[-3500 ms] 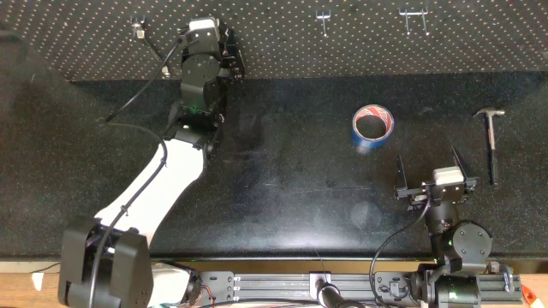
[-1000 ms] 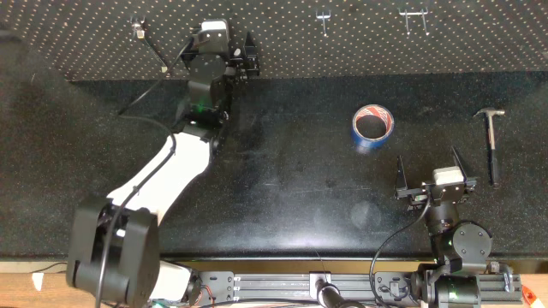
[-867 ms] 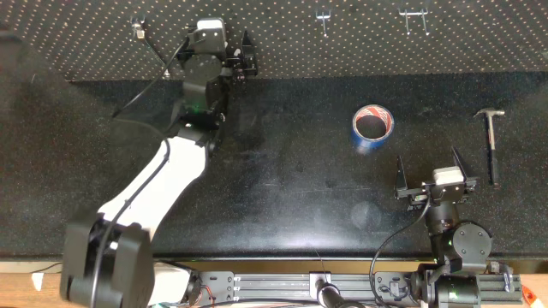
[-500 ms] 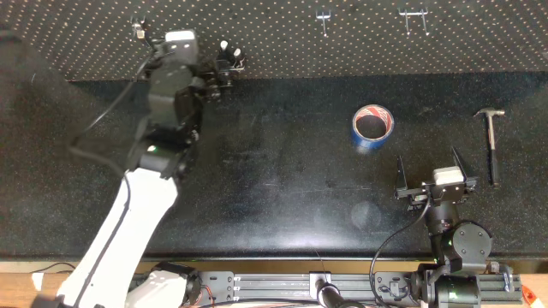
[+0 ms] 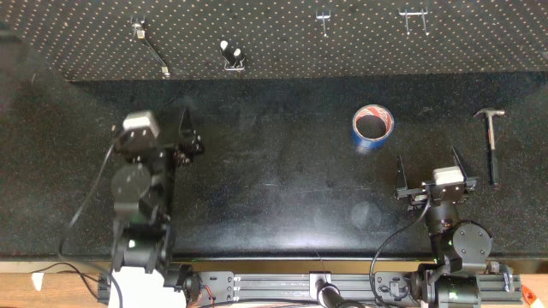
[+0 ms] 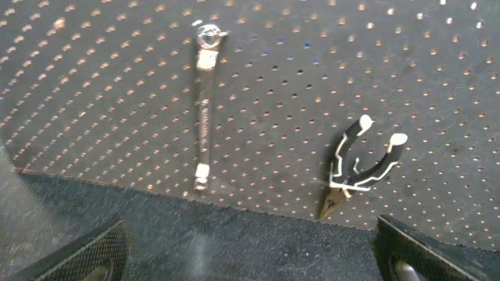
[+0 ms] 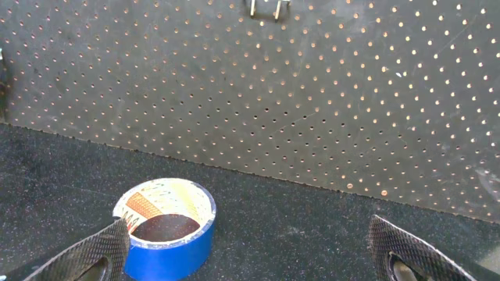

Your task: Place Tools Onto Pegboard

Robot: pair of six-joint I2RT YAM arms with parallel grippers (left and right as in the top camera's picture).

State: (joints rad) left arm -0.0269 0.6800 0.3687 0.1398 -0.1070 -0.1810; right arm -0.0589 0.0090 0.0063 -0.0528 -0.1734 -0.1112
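Over at nine o'clock on the table (image 5: pixel 274 188), the left gripper (image 5: pixel 185 139) hangs spread and empty, with the pliers (image 5: pixel 229 55) already hooked on the pegboard (image 5: pixel 274 34) at its one o'clock, beside a slim bar tool (image 5: pixel 152 47) at eleven. Across at four o'clock the right gripper (image 5: pixel 428 171) is likewise spread and empty, the tape roll (image 5: pixel 373 127) lying at its ten o'clock and the hammer (image 5: pixel 491 145) at its two o'clock. I judge the pliers step done and the tape or hammer next, which calls for the right gripper to pinch one and carry it to a bare hook (image 5: pixel 324 17) up at twelve.
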